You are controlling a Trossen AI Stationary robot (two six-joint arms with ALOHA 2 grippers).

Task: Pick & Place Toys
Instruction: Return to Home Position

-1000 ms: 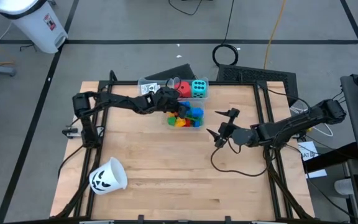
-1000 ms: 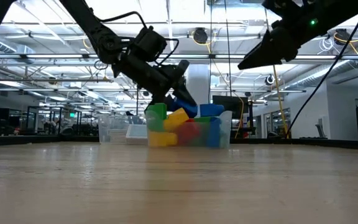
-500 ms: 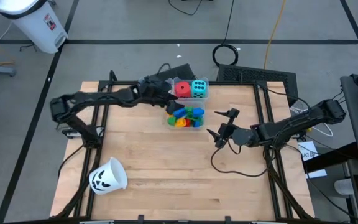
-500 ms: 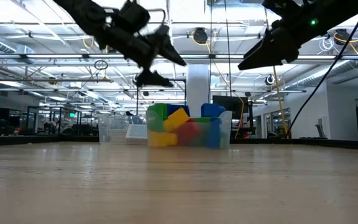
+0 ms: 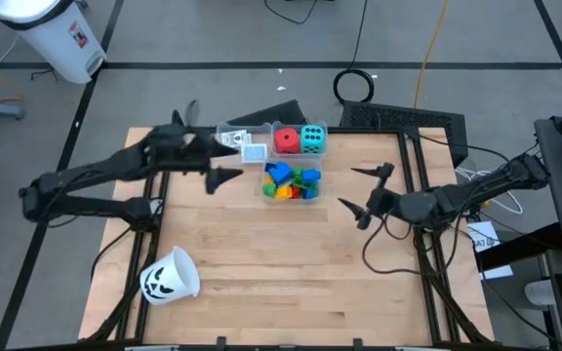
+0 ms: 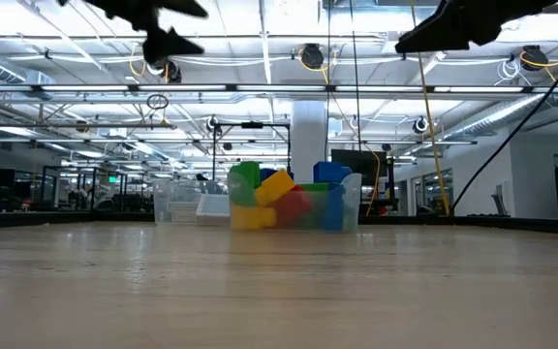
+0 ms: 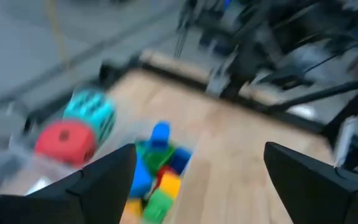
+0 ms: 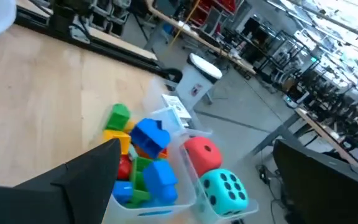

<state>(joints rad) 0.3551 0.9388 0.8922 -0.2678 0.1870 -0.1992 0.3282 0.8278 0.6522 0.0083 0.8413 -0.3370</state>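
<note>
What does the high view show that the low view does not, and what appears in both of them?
Only the high view shows the white pumpkin-face cup, far from the bins near the table's left edge, and the cyan die. Only the low view shows the ceiling lights of the room behind the table. Both show the clear bin filled with coloured blocks, and the left gripper and right gripper, each open and held high above the table.

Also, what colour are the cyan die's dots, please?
Black, on the cyan plastic die; right wrist view.
</note>
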